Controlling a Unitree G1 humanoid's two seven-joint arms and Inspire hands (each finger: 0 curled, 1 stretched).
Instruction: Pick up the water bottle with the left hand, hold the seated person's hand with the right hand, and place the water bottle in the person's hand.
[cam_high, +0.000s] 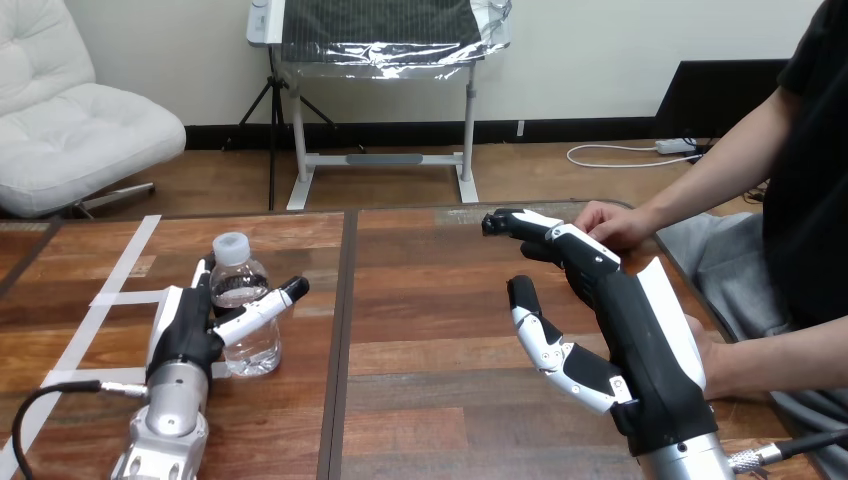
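A clear water bottle (243, 312) with a white cap stands upright on the wooden table (430, 300), left of the middle seam. My left hand (183, 335) is against its left side. The thumb (268, 306) reaches straight across the bottle's front, and the fingers rise along its far left side, mostly hidden. My right hand (640, 340) is open, thumb spread, with its fingertips (505, 222) stretched toward the far edge. The person's hand (612, 224) rests knuckles-up on that far edge, just right of my fingers. I cannot tell whether the two are touching.
White tape strips (118, 270) mark the table's left part. The person's other forearm (770, 360) lies along the right edge, behind my right hand. A dark seam (345, 300) splits the tabletop.
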